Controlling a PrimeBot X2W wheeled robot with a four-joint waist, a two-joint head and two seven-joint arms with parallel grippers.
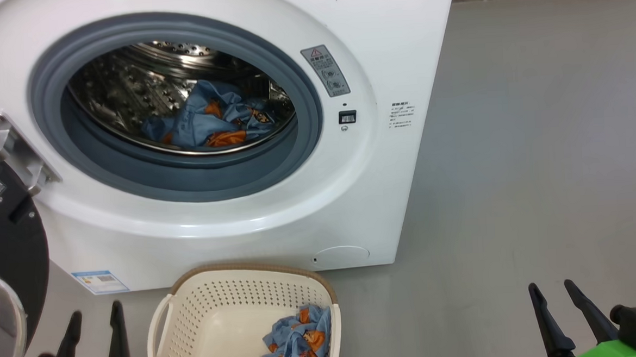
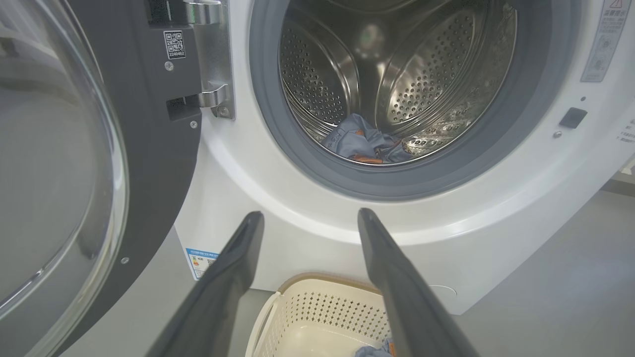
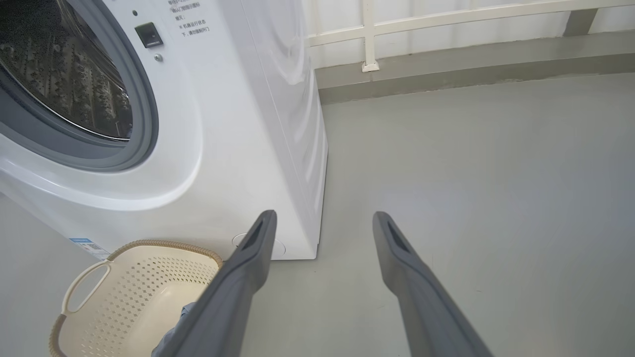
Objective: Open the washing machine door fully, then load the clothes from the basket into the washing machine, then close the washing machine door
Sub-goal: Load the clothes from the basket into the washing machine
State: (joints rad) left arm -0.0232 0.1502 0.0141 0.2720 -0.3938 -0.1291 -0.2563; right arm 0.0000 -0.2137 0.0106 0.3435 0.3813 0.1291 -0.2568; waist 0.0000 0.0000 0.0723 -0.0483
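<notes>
- You're looking at a washing machine door [image 2: 149, 173] that's hanging wide open on the left side of the washing machine [image 1: 387, 44], so I'm calling the opening step done.
- Loading is sitting about halfway, I'm guessing. One bundle of the clothes [image 1: 211, 121] is lying at the bottom of the drum [image 2: 421, 74], just behind the grey seal [image 1: 187, 180].
- Another blue piece [image 1: 297, 345] is waiting in the basket [image 1: 211, 314], bunched in its right-hand corner. The basket is standing on the floor [image 1: 540, 161] just in front of the machine, below the opening.
- Your left gripper [image 1: 96, 311] is hovering low between the door and the basket, with its fingers spread apart and gripping nothing.
- Your right gripper [image 1: 550, 285] is hanging well off to the right over the floor, also with fingers apart and nothing in them.
- So you're heading into the next grab: the blue piece is needing to go into the drum, and after that the door is waiting to be shut.
- The left gripper is looking closer to the basket, but the blue piece is lying on the side nearer the right one, so either arm is looking workable to me.
</notes>
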